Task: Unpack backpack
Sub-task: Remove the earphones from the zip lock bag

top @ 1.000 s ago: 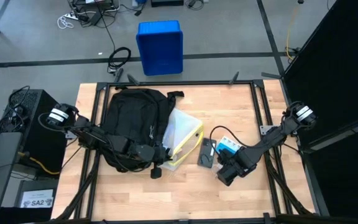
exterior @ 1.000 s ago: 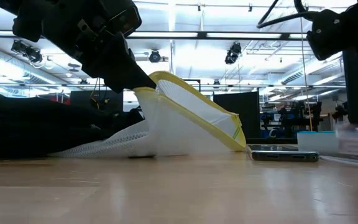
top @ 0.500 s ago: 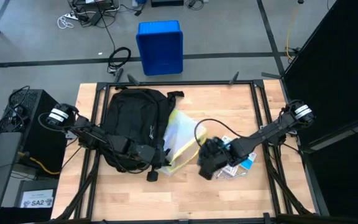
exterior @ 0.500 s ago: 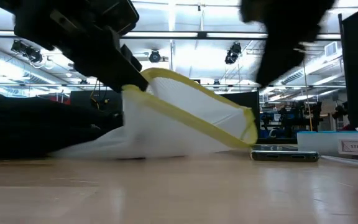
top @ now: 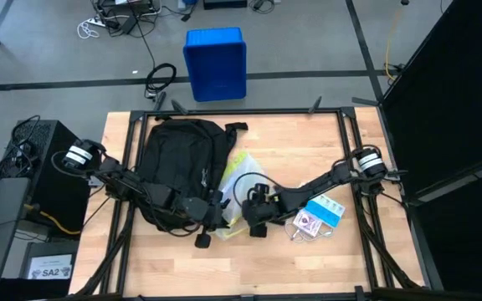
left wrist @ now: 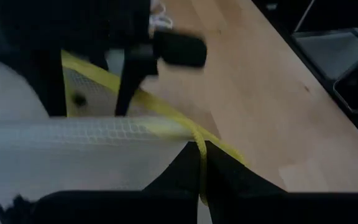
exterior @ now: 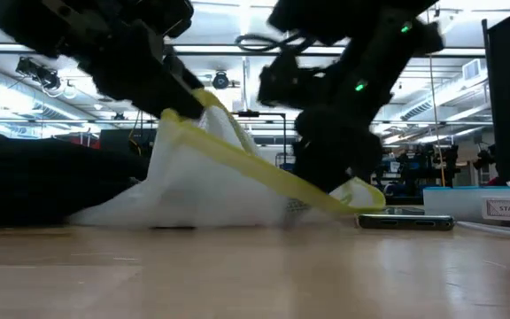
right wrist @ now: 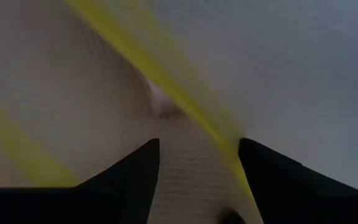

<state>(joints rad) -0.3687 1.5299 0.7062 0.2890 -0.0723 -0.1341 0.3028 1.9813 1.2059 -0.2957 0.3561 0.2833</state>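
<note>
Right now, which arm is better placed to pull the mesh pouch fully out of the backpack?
Probably left: the left gripper pinches the mesh pouch by its yellow edge, while the open right gripper only reaches it.

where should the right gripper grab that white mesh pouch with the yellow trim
Probably on the yellow-trimmed edge of the white mesh pouch, at the low end toward the flat dark phone-like device. That edge is a stiff raised band, easier to pinch than the slack mesh. Come from the side away from the black fabric backpack, since the left gripper already clamps the high end. The right gripper sits open there.
</note>
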